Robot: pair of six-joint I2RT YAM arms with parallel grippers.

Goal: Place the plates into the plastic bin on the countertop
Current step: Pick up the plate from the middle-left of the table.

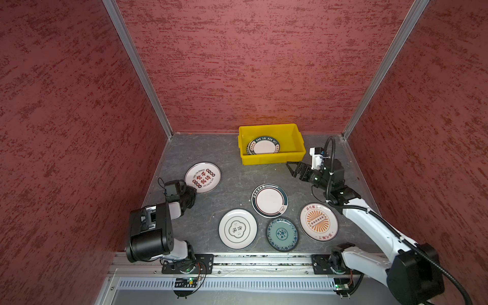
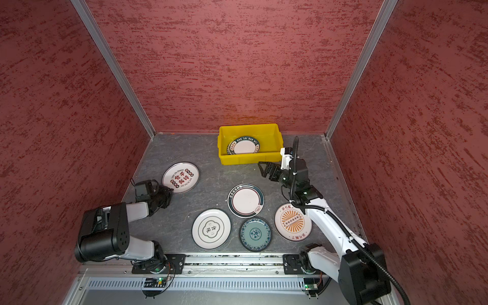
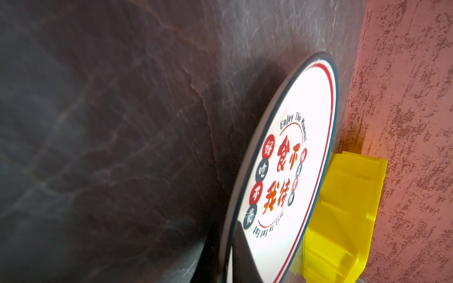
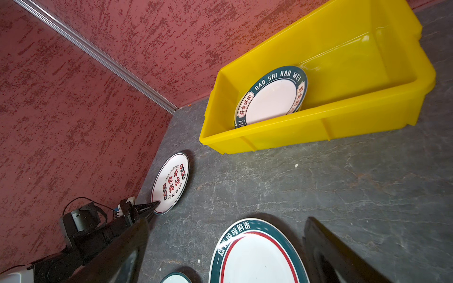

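Observation:
My left gripper [image 1: 194,194] is shut on the near rim of the white plate with red print [image 1: 202,177], which lies low on the countertop [image 1: 227,158] at the left. The left wrist view shows that rim pinched between the fingers [image 3: 245,259]. The yellow plastic bin [image 1: 269,158] stands at the back with dark-rimmed plates [image 1: 264,146] leaning inside. My right gripper [image 1: 291,169] hangs open and empty just in front of the bin's right corner, above the green-rimmed plate [image 4: 257,259]. That plate [image 1: 269,200], a cream plate [image 1: 237,228], a teal plate [image 1: 282,234] and an orange-print plate [image 1: 318,221] lie in front.
Red textured walls close in the left, back and right sides. An aluminium rail [image 1: 264,260] with both arm bases runs along the front edge. The right forearm [image 1: 369,219] passes beside the orange-print plate.

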